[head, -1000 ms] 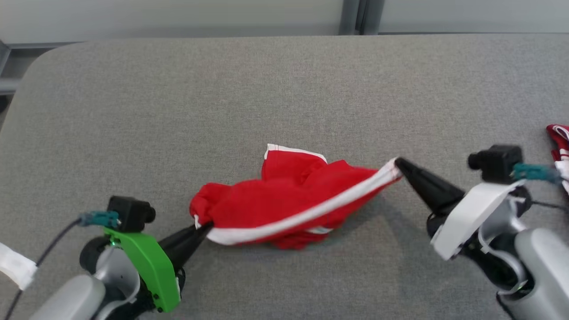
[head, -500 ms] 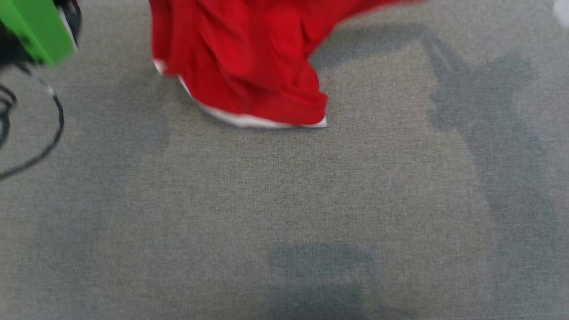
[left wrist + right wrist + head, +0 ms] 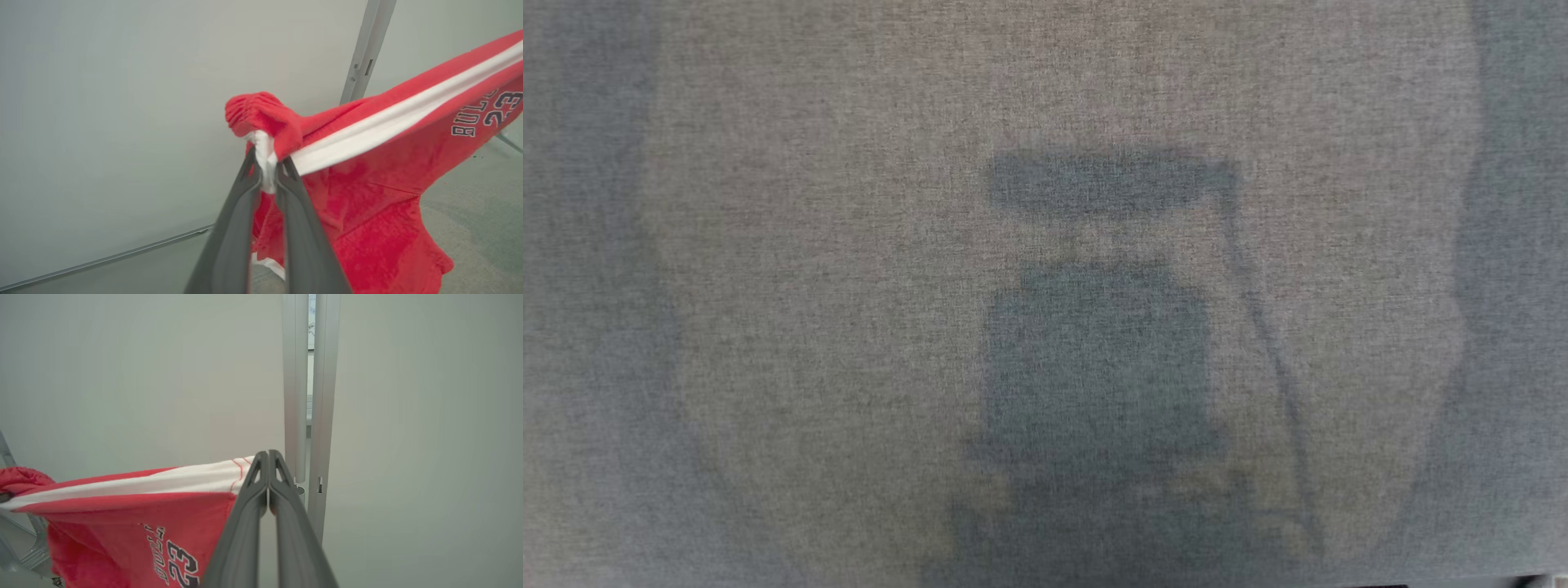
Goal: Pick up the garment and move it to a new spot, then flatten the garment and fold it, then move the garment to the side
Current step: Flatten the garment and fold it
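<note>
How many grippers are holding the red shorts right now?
2. The left gripper pinches the red shorts at their bunched end; the right gripper pinches the far end of the white stripe. The fabric is stretched between them.

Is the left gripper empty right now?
No, the left gripper pinches the white edge of the red garment.
</note>
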{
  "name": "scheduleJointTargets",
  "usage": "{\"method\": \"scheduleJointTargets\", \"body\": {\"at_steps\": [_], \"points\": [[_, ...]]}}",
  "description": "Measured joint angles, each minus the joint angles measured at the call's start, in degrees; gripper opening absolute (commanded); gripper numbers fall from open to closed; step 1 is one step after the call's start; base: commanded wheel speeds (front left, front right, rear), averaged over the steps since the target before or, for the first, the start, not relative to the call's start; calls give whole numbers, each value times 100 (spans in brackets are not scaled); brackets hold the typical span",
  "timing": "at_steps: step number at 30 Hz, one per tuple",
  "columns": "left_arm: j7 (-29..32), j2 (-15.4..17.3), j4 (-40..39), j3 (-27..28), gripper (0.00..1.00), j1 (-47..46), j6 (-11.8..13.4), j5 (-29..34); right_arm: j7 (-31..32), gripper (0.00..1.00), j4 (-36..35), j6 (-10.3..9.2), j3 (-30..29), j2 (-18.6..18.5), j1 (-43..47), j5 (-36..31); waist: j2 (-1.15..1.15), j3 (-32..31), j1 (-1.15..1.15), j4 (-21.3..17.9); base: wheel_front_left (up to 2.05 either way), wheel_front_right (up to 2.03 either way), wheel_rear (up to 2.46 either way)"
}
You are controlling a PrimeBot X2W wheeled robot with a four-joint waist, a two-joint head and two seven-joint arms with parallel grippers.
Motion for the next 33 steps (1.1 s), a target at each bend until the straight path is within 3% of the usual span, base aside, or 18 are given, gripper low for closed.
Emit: {"method": "scheduleJointTargets", "body": {"at_steps": [4,7,17,24,28,33], "points": [[-414,-214,487,-211,0,-71,-194,30,-374,0,337,-2,193,37,-71,176,0,347,0,-37,0,0,0],[-711,-311,702,-446,0,237,-282,43,-599,0,425,-8,491,-81,402,471,0,537,0,-78,0,0,0],[-971,-108,972,-1017,0,1329,-345,-420,-1007,0,382,2,1199,-584,1825,1284,0,452,-1,-303,0,0,0],[-1054,305,920,-1025,0,1043,-331,-670,-940,0,446,-16,1162,-939,1512,1423,0,258,-2,-297,0,0,0],[-1076,256,961,-968,0,252,-331,-619,-788,0,599,-13,961,-855,728,1369,0,309,-2,-251,0,0,0],[-1065,-60,1198,-923,0,-354,-330,-638,-758,0,858,-15,865,-614,102,1224,0,370,-2,-156,0,0,0]]}}
